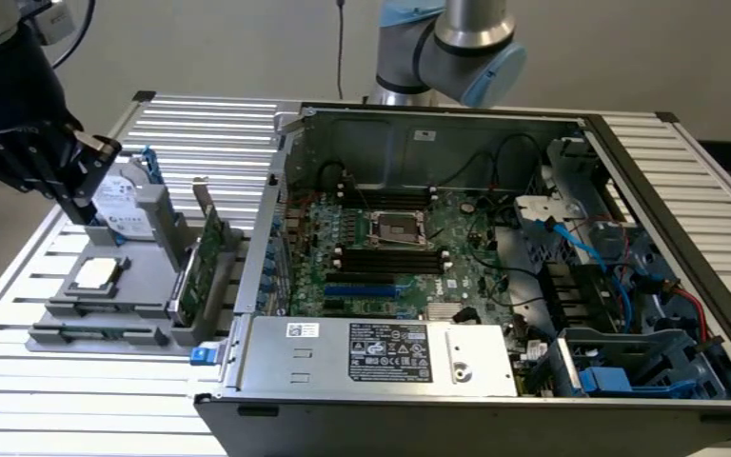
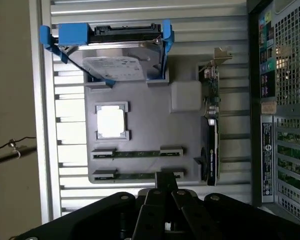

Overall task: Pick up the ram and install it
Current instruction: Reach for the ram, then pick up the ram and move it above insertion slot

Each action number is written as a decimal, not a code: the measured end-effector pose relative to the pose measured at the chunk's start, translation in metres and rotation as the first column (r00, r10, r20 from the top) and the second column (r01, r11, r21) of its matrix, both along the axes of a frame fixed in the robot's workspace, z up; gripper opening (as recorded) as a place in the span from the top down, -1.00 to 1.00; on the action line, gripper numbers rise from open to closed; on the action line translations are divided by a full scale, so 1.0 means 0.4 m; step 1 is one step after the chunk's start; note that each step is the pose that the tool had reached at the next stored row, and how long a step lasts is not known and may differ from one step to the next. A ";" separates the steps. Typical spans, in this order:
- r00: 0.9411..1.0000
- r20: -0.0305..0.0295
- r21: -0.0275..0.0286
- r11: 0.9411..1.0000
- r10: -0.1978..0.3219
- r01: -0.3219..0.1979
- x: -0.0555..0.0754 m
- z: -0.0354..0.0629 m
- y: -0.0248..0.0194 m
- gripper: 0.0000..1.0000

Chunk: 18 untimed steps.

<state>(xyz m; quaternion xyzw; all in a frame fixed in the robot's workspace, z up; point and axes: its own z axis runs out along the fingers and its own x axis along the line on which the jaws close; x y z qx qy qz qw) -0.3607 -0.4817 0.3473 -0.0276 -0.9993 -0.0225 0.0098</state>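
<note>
While hanging over the grey holder (image 1: 137,286), toward the slatted table's (image 1: 35,409) edge on the exterior view's left, has gripper (image 2: 166,181) pinched fully together, nothing held. Hovers nearest the ram sticks. Finds ram (image 2: 137,153) standing on its long edge in a holder slot, a second stick parallel just beside it, at the holder edge opposite the drive. Puts CPU (image 2: 111,121) between drive and ram, expansion card (image 2: 210,125) upright beside the open PC case (image 1: 493,238).

Open computer case (image 1: 442,143), hard drive (image 1: 125,205)
</note>
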 end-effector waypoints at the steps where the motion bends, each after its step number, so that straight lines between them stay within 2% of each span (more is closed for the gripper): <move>1: 1.000 -0.001 0.000 1.000 0.001 -0.001 -0.001 -0.002 -0.004 0.79; 11: 1.000 -0.003 0.000 1.000 0.007 -0.007 -0.022 -0.023 -0.042 0.79; 18: 1.000 -0.003 0.000 1.000 0.009 -0.009 -0.027 -0.023 -0.043 0.79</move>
